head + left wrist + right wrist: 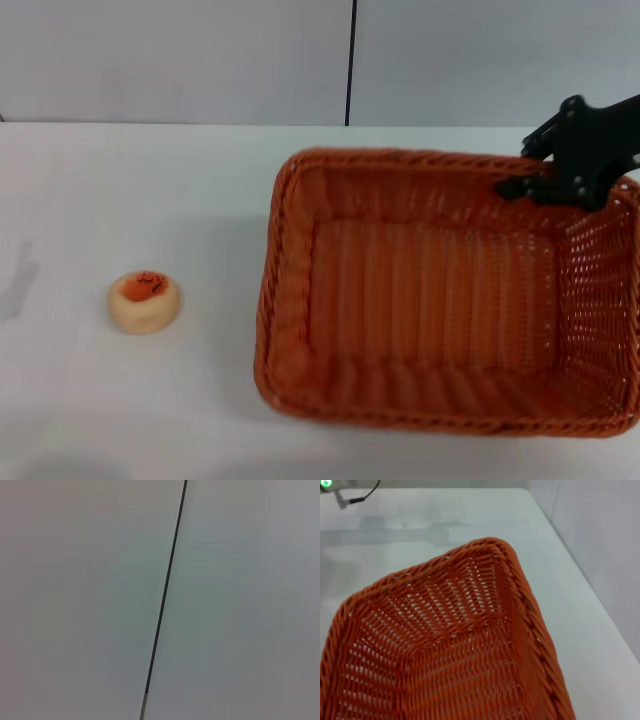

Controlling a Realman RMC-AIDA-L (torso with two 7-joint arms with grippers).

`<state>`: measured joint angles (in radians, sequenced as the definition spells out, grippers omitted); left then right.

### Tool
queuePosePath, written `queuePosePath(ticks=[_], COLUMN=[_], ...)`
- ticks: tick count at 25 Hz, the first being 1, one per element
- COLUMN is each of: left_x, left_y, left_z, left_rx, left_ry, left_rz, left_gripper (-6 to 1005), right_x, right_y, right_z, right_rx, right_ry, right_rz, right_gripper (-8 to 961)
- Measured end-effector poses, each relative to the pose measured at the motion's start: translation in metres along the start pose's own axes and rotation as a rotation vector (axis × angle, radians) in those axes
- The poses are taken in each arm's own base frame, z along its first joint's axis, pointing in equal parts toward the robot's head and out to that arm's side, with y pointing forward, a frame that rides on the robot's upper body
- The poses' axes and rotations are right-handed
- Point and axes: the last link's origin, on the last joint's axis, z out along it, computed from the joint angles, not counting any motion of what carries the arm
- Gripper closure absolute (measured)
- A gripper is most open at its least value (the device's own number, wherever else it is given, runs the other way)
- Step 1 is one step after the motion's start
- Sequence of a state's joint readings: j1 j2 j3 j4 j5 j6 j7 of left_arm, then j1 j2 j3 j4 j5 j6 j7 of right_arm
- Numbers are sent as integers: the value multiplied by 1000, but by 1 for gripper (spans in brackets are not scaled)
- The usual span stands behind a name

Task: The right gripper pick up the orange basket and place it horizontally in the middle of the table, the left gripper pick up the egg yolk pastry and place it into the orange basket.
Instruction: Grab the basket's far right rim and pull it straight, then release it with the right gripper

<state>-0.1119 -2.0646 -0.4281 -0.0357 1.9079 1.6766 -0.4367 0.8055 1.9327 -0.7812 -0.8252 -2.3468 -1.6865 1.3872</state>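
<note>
Head view: the right gripper [537,172] sits at the far right corner of the orange basket [440,300], its dark jaws straddling the braided rim, one part outside and one reaching inside; they appear closed on the rim. The basket lies open side up on the white surface [150,200], its long sides running across the view, stretching from the jaws toward the robot and toward its left. The basket interior holds nothing. The egg yolk pastry [145,302] rests on the surface well apart from the jaws, beyond the basket's left end, orange glazed top upward. The left gripper is not visible.

Left wrist view: only a pale wall [75,600] with a thin dark seam [165,600] running along it; no jaws, no task items.

Right wrist view: one basket end [490,550] with two corners, braided rim and openwork weave fills the near field, the surface [560,580] lying beyond it. The jaws themselves do not show here.
</note>
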Motion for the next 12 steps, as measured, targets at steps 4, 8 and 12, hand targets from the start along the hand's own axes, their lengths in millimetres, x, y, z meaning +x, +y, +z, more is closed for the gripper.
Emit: queuePosePath(ticks=[4, 8, 12], left_x=[0, -1, -1], left_y=[1, 2, 2], left_z=[0, 0, -1], left_rx=[-1, -3, -3], left_ry=[2, 2, 0], left_rz=[-2, -6, -6], left_gripper=[187, 189, 190], right_x=[-2, -4, -4], right_y=[4, 7, 10], right_z=[10, 17, 20], right_rx=[-28, -28, -13], right_ry=[-18, -29, -27], right_rz=[-48, -93, -114], right_gripper=[798, 796, 794])
